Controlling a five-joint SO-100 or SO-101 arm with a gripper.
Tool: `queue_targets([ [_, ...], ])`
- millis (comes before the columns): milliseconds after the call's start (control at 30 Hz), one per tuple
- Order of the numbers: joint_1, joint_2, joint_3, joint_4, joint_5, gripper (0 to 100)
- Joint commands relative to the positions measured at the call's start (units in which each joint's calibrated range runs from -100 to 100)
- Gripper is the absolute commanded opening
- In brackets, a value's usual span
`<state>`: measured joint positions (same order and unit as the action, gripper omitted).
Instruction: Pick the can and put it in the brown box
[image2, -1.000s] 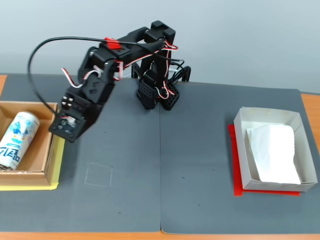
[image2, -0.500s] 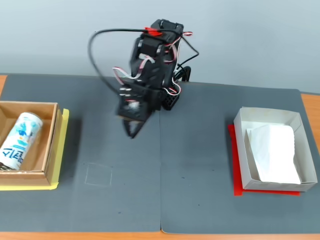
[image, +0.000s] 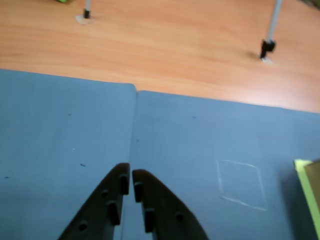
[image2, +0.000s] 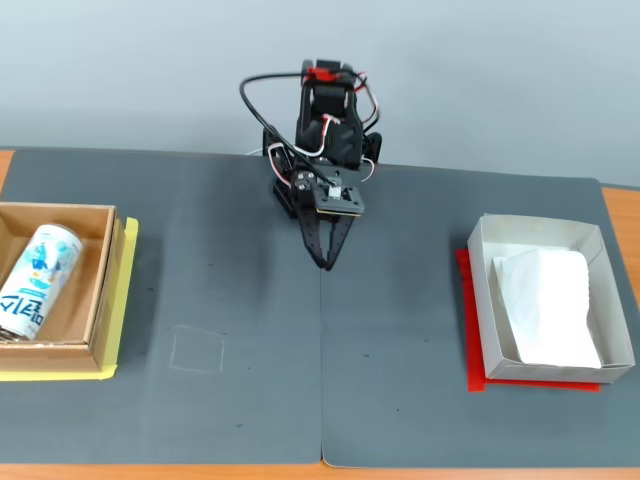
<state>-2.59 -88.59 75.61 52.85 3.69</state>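
Two mats span the table; on the left the brown box (image2: 105, 290) already holds the can (image2: 35, 280), lying flat. Finishing well means parking the arm without disturbing it. Gripper (image: 131, 181) hangs empty mid-table, tips nearly pressed together.

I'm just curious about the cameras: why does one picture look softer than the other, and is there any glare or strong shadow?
The wrist view is softer: the end effector close to the lens is blurred, and the mats look bluish. The fixed view is sharp and evenly lit, with no glare; only a faint shadow falls beside the brown box holding the can.
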Motion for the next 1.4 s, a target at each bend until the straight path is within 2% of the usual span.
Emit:
queue_targets([
  [0, -1.1, -8.4, 9.0, -3.4, 0.3, 1],
  [400, -1.8, -10.9, 22.9, -2.1, 0.3, 1],
  [600, -1.6, -11.3, 21.9, 4.7, -0.1, 1],
  [800, -1.2, -11.3, 16.9, 21.7, -0.2, 1],
  [1367, -0.7, -11.4, 16.9, 21.6, -5.7, 1],
])
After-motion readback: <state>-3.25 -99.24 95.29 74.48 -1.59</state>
